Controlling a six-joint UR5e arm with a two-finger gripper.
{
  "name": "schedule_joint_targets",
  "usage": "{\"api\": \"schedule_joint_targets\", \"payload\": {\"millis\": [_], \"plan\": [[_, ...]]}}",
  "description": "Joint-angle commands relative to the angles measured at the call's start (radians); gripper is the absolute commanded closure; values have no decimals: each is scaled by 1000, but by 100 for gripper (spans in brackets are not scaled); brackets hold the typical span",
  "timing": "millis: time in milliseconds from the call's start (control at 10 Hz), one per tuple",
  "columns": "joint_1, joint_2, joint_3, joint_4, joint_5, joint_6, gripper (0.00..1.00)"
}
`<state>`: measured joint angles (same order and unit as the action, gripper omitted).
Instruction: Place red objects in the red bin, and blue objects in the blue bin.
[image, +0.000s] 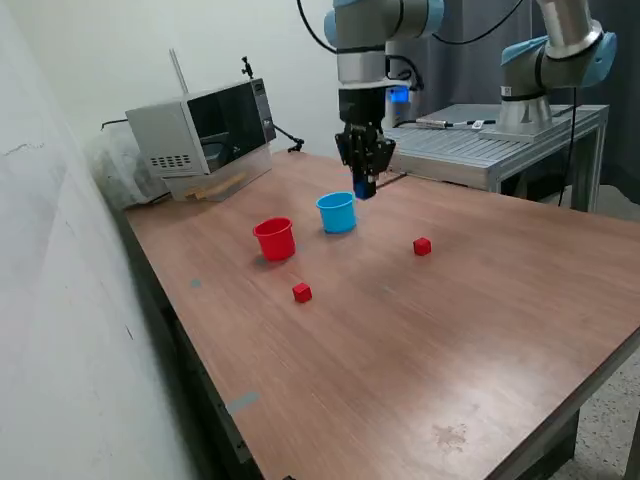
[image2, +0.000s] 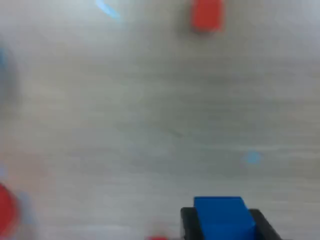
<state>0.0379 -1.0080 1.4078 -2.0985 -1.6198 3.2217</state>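
1. We are holding a dark blue cube (image2: 222, 216) clamped between the jaws of our gripper (image: 364, 184), raised off the wooden table (image: 420, 330).
2. The light-blue cup (image: 337, 212) is standing just below and beside the jaws; the red cup (image: 274, 239) is sitting farther off, past the blue one.
3. Two red cubes are lying on the table well apart from the jaws, one (image: 422, 246) on the exterior view's right, the other (image: 302, 292) nearer the red cup.
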Motion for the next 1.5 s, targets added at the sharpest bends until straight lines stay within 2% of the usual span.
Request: {"api": "schedule_joint_targets", "payload": {"millis": [0, 200, 300, 600, 900, 1300, 1400], "plan": [[-164, -112, 158, 15, -2, 0, 100], [-307, -116, 233, 31, -2, -20, 100], [-334, -116, 258, 26, 1, -45, 100], [-357, -116, 280, 8, 5, -57, 100], [-355, -98, 270, -72, 8, -69, 100], [-354, -78, 275, -80, 12, -71, 100], [-354, -78, 275, -80, 12, -71, 0]]}}
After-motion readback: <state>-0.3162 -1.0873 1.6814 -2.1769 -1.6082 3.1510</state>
